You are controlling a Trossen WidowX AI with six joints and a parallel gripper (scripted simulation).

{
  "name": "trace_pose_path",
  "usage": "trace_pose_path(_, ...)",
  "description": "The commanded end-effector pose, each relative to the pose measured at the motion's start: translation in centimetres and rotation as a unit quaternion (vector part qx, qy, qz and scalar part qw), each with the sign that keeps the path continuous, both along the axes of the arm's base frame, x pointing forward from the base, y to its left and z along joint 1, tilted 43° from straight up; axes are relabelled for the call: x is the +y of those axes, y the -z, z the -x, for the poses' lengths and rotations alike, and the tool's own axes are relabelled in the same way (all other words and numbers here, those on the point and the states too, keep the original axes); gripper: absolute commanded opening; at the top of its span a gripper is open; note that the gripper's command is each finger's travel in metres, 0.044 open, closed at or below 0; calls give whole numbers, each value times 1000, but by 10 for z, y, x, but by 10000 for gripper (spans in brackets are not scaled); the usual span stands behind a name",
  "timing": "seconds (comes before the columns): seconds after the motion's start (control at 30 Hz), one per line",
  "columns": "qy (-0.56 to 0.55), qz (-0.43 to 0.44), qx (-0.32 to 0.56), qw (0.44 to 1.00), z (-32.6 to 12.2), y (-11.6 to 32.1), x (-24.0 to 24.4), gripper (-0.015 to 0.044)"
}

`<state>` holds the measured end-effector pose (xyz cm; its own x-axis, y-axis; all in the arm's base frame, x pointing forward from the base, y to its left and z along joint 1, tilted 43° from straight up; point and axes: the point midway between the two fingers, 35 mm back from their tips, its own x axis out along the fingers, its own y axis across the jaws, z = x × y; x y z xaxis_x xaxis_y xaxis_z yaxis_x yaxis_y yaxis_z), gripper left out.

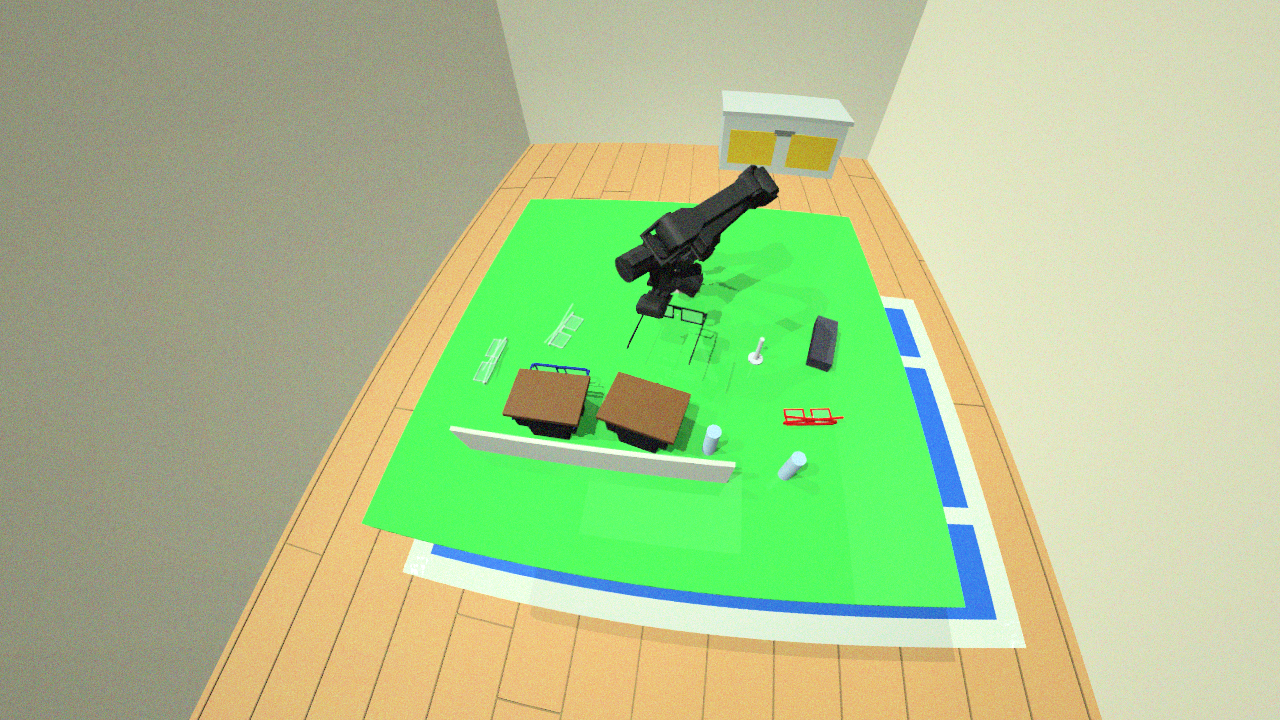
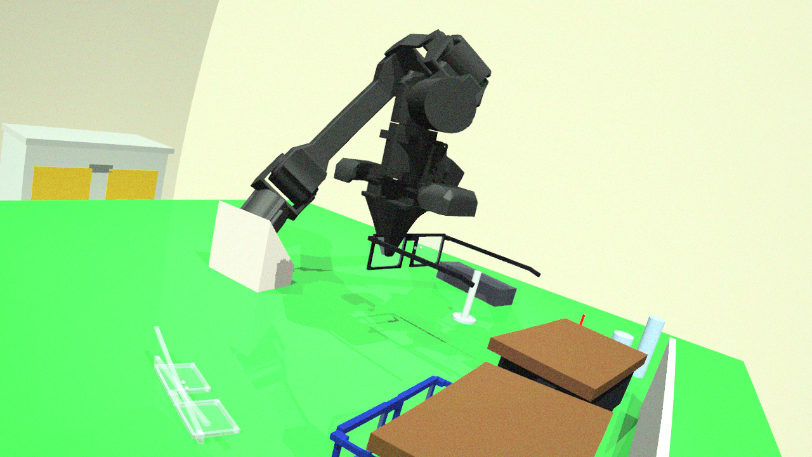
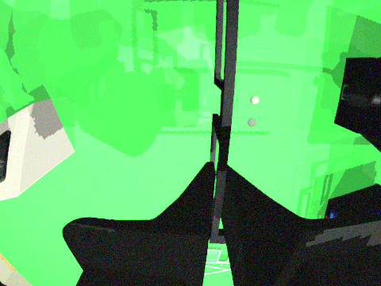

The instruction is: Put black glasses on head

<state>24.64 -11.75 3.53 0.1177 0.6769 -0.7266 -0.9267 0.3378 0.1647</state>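
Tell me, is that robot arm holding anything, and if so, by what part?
Yes, the black glasses. The fingers pinch the front frame at one lens, off to the side of the bridge.
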Motion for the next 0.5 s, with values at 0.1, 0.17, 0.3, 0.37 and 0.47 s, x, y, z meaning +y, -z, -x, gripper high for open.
trace_pose_path(0.1, -8, 12, 19, 1000, -4, -1, 9, 0)
trace_pose_path(0.17, -9, 15, 21, 1000, -5, 2, 12, 0)
trace_pose_path(0.3, -9, 13, 21, 1000, -6, 6, 15, 0)
trace_pose_path(0.37, -9, 11, 20, 1000, -6, 7, 17, 0)
trace_pose_path(0.47, -8, 6, 18, 1000, -6, 9, 19, 0)
